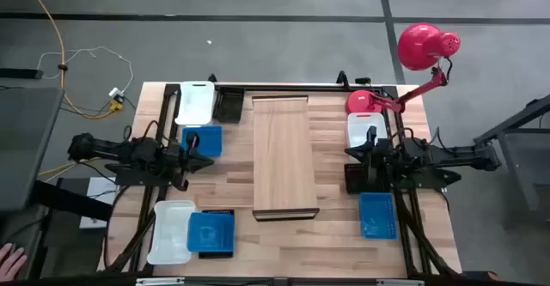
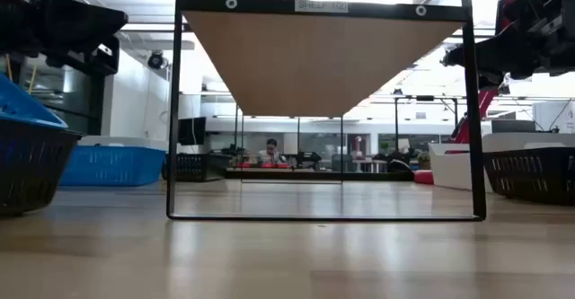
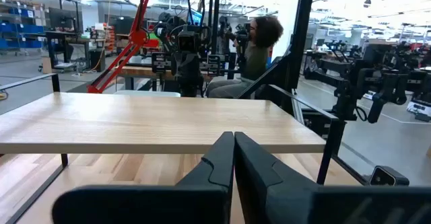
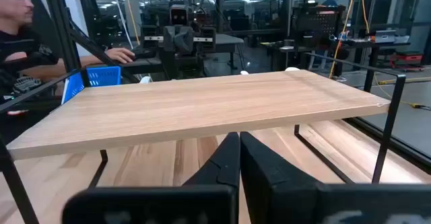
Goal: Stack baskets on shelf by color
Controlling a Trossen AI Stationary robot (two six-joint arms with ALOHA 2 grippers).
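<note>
One camera looks straight down; one sits at desk (image 1: 326, 234) level; both wrist cameras face the shelf (image 1: 281, 153), shared by all.

white, blue, blk baskets (image 1: 195, 103), pale shelf (image 1: 281, 153)

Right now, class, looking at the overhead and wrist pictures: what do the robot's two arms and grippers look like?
Both arms are black and jointed. The left gripper and right gripper each end in two matte black, wedge-shaped fingers tapering to a narrow tip.

I work in a large robotics laboratory: behind my plank-patterned wooden surface (image 1: 326, 234) stand other black metal frames (image 3: 350, 83), more dark robot arms (image 3: 185, 46), and seated people (image 3: 256, 49) under bright ceiling lights.
</note>
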